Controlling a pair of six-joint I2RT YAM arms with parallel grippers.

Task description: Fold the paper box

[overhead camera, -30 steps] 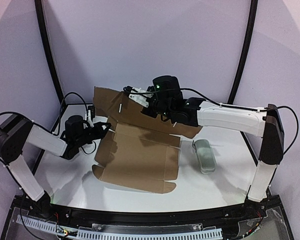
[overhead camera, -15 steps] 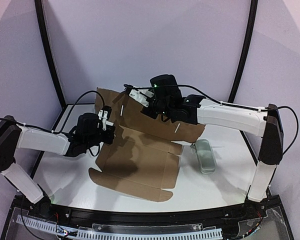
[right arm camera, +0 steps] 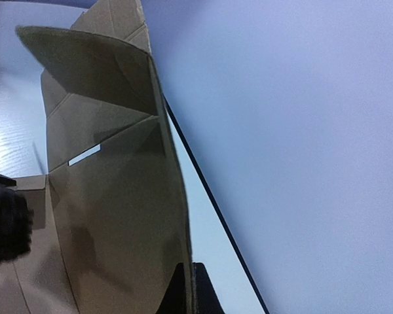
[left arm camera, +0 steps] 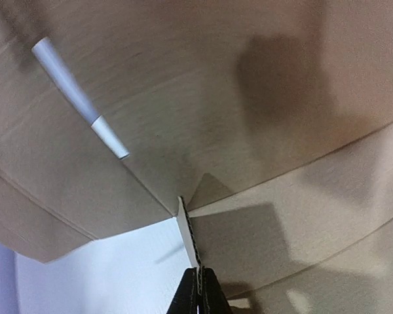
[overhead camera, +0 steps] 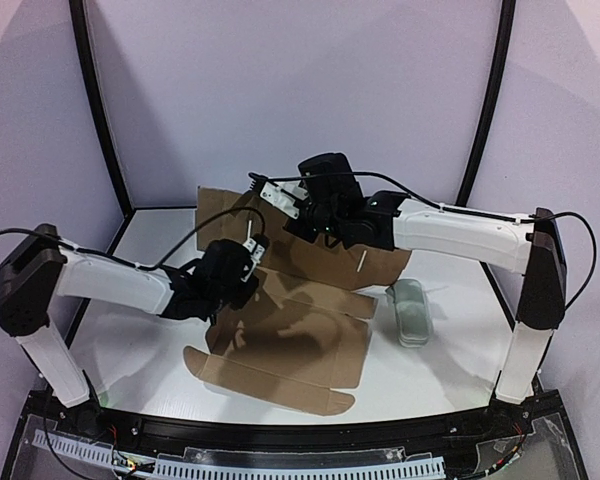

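Observation:
The paper box (overhead camera: 300, 345) is a brown cardboard sheet. Its base lies on the table and its back panel stands up behind. My left gripper (overhead camera: 246, 260) is shut on the edge of a side flap at the fold between base and back panel. In the left wrist view, its fingertips (left arm camera: 199, 297) pinch the thin corrugated edge, with the cardboard (left arm camera: 249, 98) filling the view. My right gripper (overhead camera: 299, 210) is shut on the top edge of the raised back panel. In the right wrist view, its fingers (right arm camera: 188, 294) clamp the panel (right arm camera: 111, 216).
A small pale grey-green oblong object (overhead camera: 410, 312) lies on the white table right of the box. Black frame posts (overhead camera: 100, 110) stand at the back corners, with purple walls behind them. The arm bases sit at the near edge.
My left arm has swung right and inward, from the box's left side to the fold line, carrying the side flap with it. The base sheet has shifted slightly. The right gripper has barely moved.

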